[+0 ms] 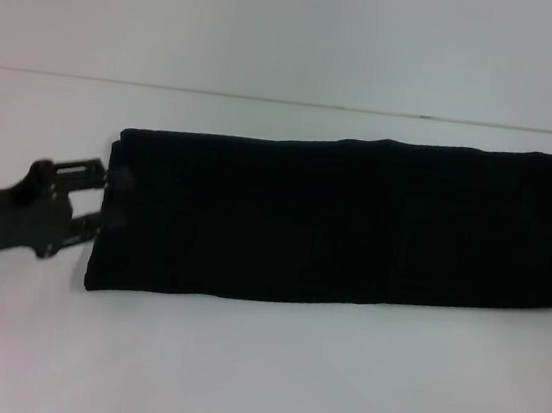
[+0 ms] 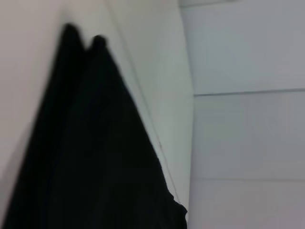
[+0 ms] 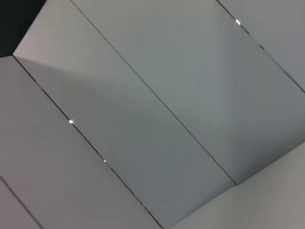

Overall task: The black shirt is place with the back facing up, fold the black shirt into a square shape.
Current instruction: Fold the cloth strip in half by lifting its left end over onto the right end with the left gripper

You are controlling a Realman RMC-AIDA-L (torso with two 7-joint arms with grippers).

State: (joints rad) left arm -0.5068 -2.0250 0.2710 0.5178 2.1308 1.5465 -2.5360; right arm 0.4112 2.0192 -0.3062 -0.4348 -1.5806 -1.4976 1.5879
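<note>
The black shirt (image 1: 345,220) lies on the white table (image 1: 256,365), folded into a long band that runs from left of centre to the right edge of the head view. No lettering shows. My left gripper (image 1: 118,198) is at the shirt's left short edge, open, with its two fingertips (image 1: 123,181) spread along that edge and hovering above it. The left wrist view shows the shirt (image 2: 95,143) stretching away over the table. My right gripper is out of view; a dark patch (image 3: 14,19) sits in a corner of the right wrist view.
The table's far edge (image 1: 289,101) meets a pale wall behind the shirt. Bare table lies in front of the shirt and to its left. The right wrist view shows mostly pale wall panels (image 3: 167,109).
</note>
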